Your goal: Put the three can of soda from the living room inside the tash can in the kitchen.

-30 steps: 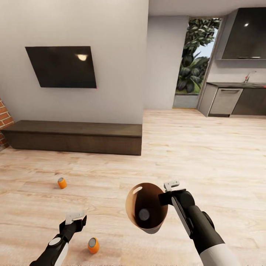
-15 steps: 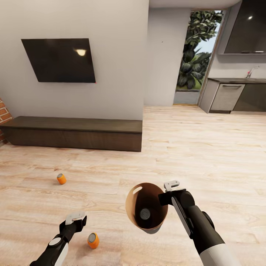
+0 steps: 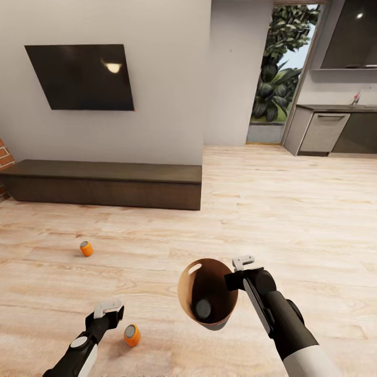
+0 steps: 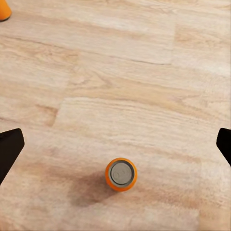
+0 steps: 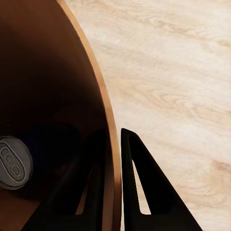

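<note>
A: Where are the 3 cans found?

B: 1 soda can (image 3: 203, 309) is seen lying inside the trash can (image 3: 189, 293), its grey top showing against the brown inside. A second can (image 3: 132, 335) is stood on the wood floor (image 3: 293, 209), just beside the left gripper (image 3: 107, 308) and directly between its fingers in the left wrist view. A third can (image 3: 86, 248) is set farther off, toward the low dark cabinet (image 3: 104, 183) under the television (image 3: 78, 76).

A: How are the pincers held?

B: The left gripper is spread wide, nothing held, with the second can below it. The right gripper (image 3: 242, 263) is clamped narrow on the trash can's rim, 1 finger (image 5: 139, 187) outside the wall and 1 inside, the bin being held off the floor.

A: And the kitchen?

B: Its counter (image 3: 335, 108) is seen far right, well apart.
</note>
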Tool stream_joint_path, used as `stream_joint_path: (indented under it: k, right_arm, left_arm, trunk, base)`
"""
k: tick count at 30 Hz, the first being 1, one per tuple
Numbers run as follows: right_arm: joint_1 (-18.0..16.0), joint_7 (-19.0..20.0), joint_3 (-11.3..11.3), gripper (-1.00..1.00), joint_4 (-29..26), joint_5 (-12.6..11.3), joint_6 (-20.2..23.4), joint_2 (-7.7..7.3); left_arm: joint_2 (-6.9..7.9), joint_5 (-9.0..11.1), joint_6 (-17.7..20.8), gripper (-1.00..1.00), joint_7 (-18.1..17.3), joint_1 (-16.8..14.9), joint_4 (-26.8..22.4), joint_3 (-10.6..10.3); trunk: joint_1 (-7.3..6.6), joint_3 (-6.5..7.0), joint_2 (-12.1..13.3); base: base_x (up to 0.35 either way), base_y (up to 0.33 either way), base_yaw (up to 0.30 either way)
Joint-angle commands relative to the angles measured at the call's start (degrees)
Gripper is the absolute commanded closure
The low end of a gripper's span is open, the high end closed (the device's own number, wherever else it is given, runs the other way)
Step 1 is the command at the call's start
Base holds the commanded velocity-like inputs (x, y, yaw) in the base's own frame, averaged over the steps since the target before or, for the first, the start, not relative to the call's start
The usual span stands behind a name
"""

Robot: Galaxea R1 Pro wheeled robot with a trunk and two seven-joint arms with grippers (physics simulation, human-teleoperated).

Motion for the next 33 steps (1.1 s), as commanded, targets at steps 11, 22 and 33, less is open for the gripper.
stream_joint_path:
  k: [11,22,33]
  right_arm:
    - [0.0,0.2,0.0,1.00,0.0,-0.7,0.0,0.01]
    - [0.0,0.2,0.0,1.00,0.0,-0.7,0.0,0.01]
    - [0.0,0.2,0.0,1.00,0.0,-0.7,0.0,0.01]
  left_arm:
    - [0.00,0.0,0.0,-1.00,0.0,0.0,0.0,0.0]
    - [0.00,0.0,0.0,-1.00,0.0,0.0,-0.1,-0.1]
    - [0.00,0.0,0.0,-1.00,0.0,0.0,-0.3,-0.1]
  trunk:
    - [2.19,-2.47,-4.0]
    - [3.73,-4.71,-6.8]
    - [3.73,-4.90,-6.8]
  base:
    - [0.000,0.000,0.000]
    - [0.000,0.000,0.000]
    - [0.067,0.000,0.000]
